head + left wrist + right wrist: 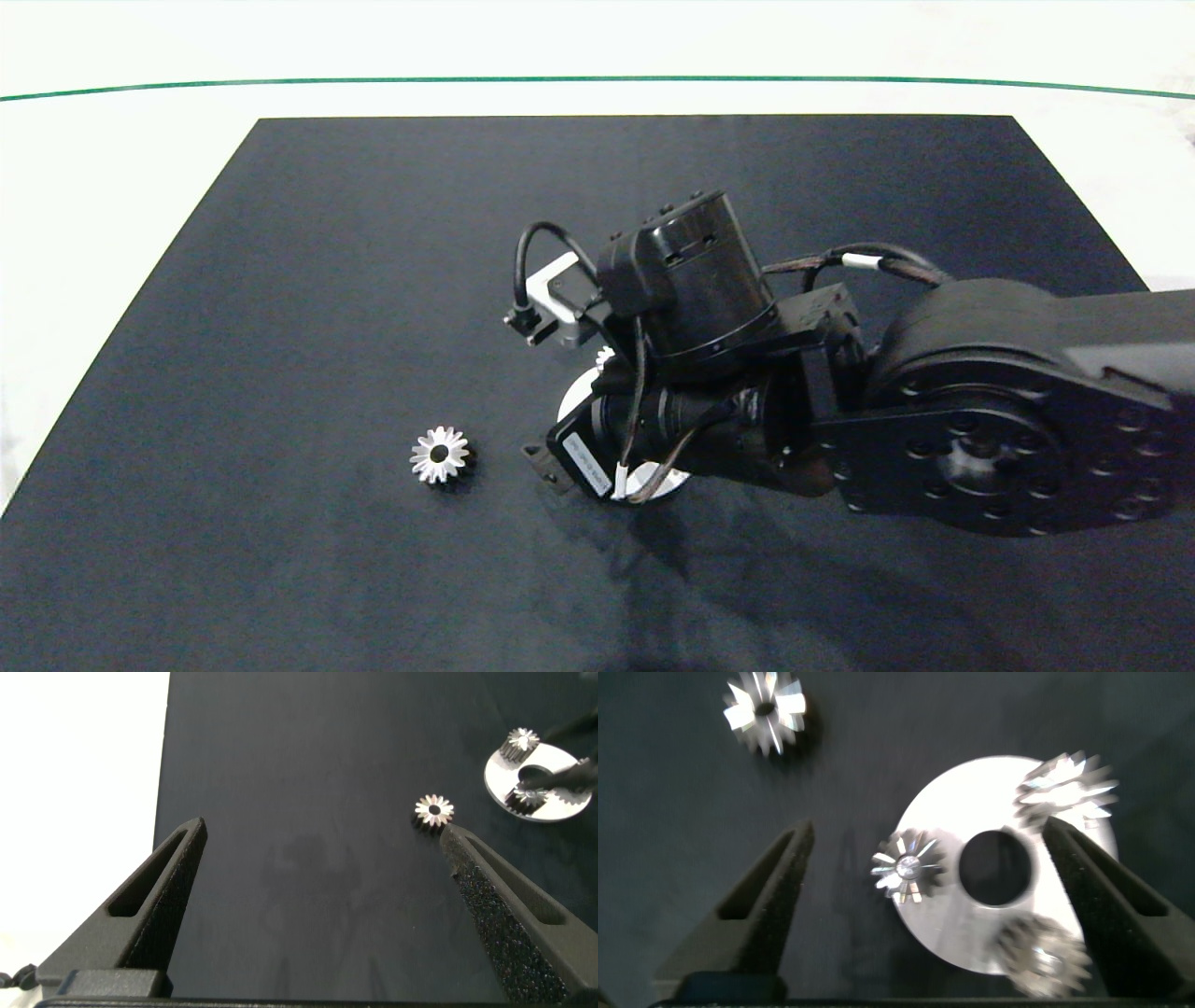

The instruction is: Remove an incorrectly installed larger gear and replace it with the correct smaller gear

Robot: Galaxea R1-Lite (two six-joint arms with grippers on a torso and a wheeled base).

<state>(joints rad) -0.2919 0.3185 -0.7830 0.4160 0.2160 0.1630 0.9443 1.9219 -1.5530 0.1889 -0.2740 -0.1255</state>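
A round silver plate (945,922) with a centre hole carries three gears. The widest of them, the larger gear (1064,789), has slim flaring teeth and sits at the plate's rim. My right gripper (926,829) hovers open above the plate, a narrow gear (908,865) between its fingers and the larger gear by one fingertip. The smaller gear (440,455) (766,709) lies loose on the black mat, left of the plate. In the head view my right arm (691,280) covers most of the plate (572,403). My left gripper (322,831) hangs open above bare mat, well short of the smaller gear (434,811).
A third gear (1041,952) sits on the plate's other side. The black mat (327,280) lies on a white table (112,168), with a green line across the far end. The left arm is outside the head view.
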